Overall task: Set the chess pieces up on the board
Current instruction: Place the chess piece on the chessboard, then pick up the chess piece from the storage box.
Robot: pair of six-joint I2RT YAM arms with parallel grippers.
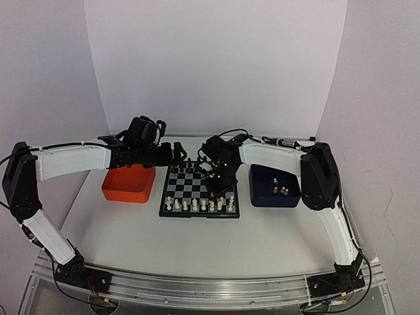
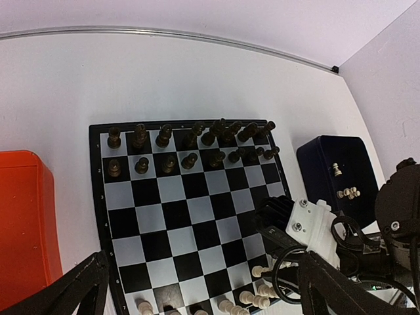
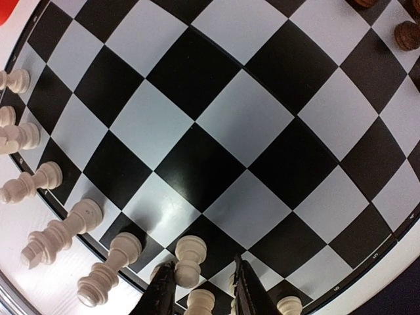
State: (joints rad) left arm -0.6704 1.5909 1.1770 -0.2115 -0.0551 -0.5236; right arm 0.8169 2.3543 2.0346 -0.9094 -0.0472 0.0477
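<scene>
Your dark blue tray (image 2: pixel 320 152) sits just off the board's right side and holds a few cream-white chess pieces: one standing alone (image 2: pixel 336 169) and a small cluster (image 2: pixel 349 193) close to it. The orange tray (image 1: pixel 125 195) lies on the opposite side, just beside the board, and the left arm hangs over its far edge and hides part of its inside.

The board (image 2: pixel 177 216) is a flat square of glossy black and light-grey checks in a black border with small printed numbers. The black chessmen (image 2: pixel 190 138) fill its two far rows. The white chess pieces (image 1: pixel 197 205) line the near edge. They are smooth, turned plastic with round heads and flared bases.

Your left gripper (image 2: pixel 203 257) hangs above the board with its fingers spread as wide as they go and nothing between them. Your right gripper (image 3: pixel 203 266) is low over the near rows with its dark fingers parted only a little. A white pawn (image 3: pixel 189 257) stands on the board between the tips, close to one finger and clear of the other, so it is not clamped.
</scene>
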